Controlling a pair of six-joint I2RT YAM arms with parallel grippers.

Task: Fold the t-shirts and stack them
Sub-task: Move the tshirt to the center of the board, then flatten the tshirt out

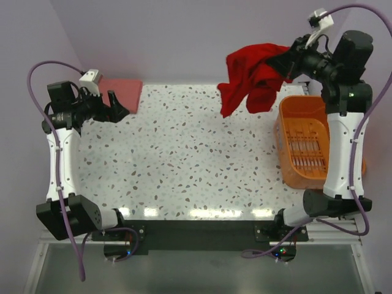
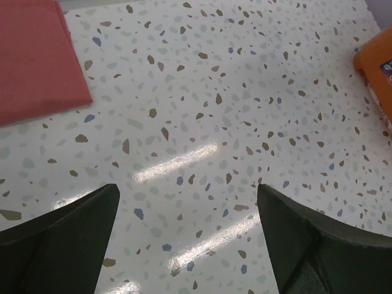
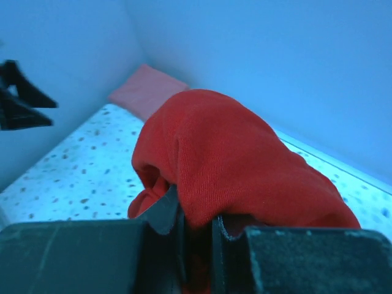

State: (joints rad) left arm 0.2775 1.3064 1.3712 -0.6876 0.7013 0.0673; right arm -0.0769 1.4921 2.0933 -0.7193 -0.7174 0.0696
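A red t-shirt [image 1: 251, 78] hangs crumpled in the air above the table's far right, left of the basket. My right gripper [image 1: 277, 63] is shut on it; in the right wrist view the cloth [image 3: 233, 165] is pinched between the jaws and drapes over them. A folded pink t-shirt [image 1: 122, 93] lies flat at the far left corner and shows in the left wrist view [image 2: 33, 61] and right wrist view [image 3: 147, 92]. My left gripper [image 1: 119, 105] is open and empty, hovering just beside the pink shirt, over bare table [image 2: 190, 202].
An orange plastic basket [image 1: 301, 142] stands at the right edge under my right arm; its corner shows in the left wrist view [image 2: 376, 67]. The speckled terrazzo table [image 1: 184, 159] spreads between the arms. Walls close the back and left.
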